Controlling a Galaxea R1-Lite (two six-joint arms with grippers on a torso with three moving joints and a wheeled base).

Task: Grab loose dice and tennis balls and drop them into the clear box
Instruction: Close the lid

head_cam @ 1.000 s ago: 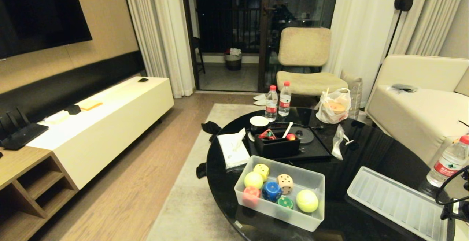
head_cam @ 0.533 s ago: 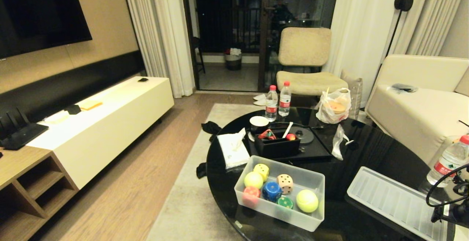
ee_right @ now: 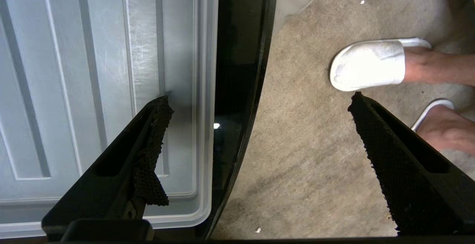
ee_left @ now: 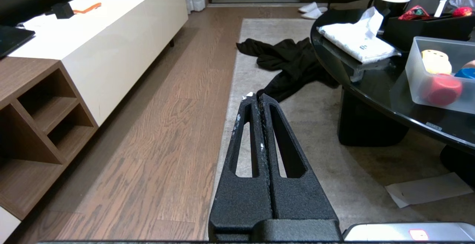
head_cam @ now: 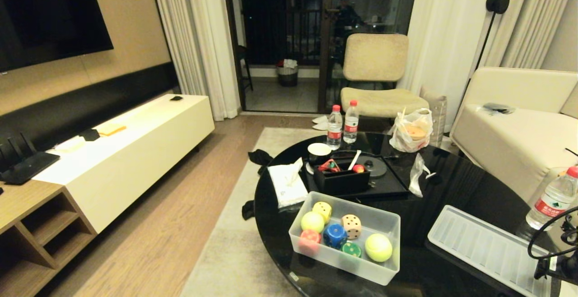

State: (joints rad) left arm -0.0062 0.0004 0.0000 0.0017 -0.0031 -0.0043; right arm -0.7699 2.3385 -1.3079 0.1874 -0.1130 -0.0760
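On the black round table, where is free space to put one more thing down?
Bare table lies between the clear box, the ribbed lid and the black tray. It is crowded at the far side: tissue pack, black organiser, two bottles, plastic bag.

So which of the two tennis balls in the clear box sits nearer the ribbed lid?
The tennis ball at the clear box's right end, beside the green die. The other tennis ball lies at the far-left end, further from the ribbed lid.
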